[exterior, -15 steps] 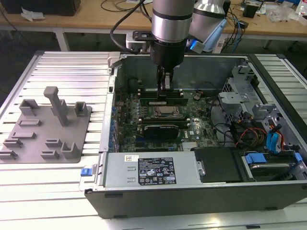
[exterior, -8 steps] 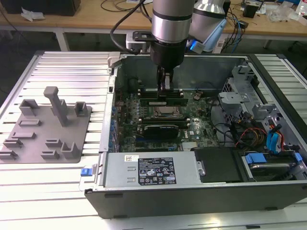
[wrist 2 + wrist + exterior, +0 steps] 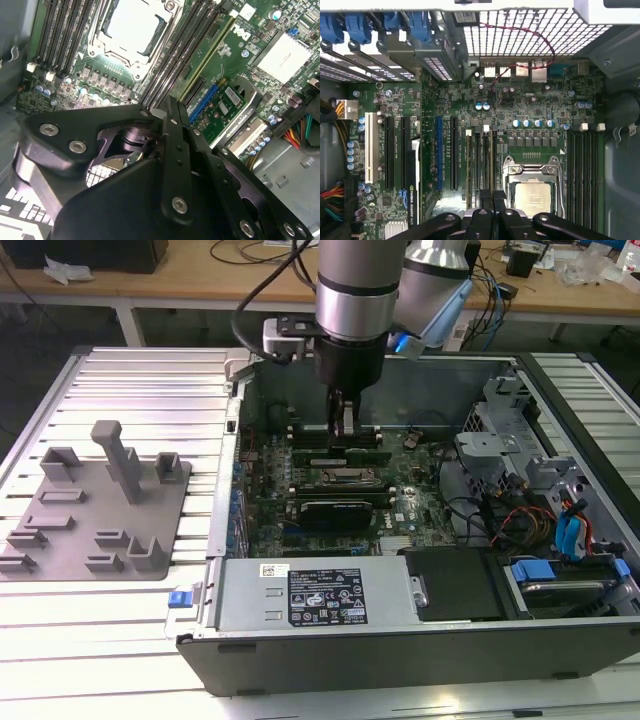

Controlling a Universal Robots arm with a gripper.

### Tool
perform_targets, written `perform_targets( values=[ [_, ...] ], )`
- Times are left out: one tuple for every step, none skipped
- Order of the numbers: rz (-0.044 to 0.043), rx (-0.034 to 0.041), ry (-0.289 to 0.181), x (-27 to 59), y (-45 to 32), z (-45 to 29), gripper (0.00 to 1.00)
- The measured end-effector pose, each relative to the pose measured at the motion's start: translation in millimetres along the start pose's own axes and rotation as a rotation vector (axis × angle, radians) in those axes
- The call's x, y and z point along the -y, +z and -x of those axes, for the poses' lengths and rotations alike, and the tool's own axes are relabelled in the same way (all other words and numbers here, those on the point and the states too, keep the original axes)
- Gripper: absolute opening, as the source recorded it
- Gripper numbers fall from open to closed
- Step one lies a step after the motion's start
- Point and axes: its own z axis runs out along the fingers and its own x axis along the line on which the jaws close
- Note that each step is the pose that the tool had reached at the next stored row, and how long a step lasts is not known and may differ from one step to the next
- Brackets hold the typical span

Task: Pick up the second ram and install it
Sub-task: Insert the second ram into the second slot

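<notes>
Gripper (image 3: pixel 346 435) clenched low over the memory slots (image 3: pixel 485 160), nothing clearly grasped; a green stick (image 3: pixel 210 56) seated just beside. Seemingly near the end; second ram's seating not verifiable.

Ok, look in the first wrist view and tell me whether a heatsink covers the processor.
No, the processor sits bare in its socket frame, with its metal lid in plain sight.
</notes>
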Motion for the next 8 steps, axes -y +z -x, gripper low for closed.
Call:
perform_targets(
  values=[
    [0.0000, 0.0000, 0.000, 0.0, 3.0, 0.1, 0.09],
    [0.0000, 0.0001, 0.000, 0.1, 6.3, 0.1, 0.09],
    [0.0000, 0.0000, 0.000, 0.1, 9.5, 0.2, 0.09],
    [0.0000, 0.0001, 0.000, 0.1, 11.3, 0.3, 0.09],
    [0.0001, -0.0001, 0.000, 0.1, 13.4, 0.3, 0.09],
    [0.0001, -0.0001, 0.000, 0.2, 17.0, 0.4, 0.09],
    [0.0000, 0.0000, 0.000, 0.2, 19.8, 0.4, 0.09],
    [0.0000, 0.0000, 0.000, 0.2, 21.8, 0.5, 0.09]
  ],
)
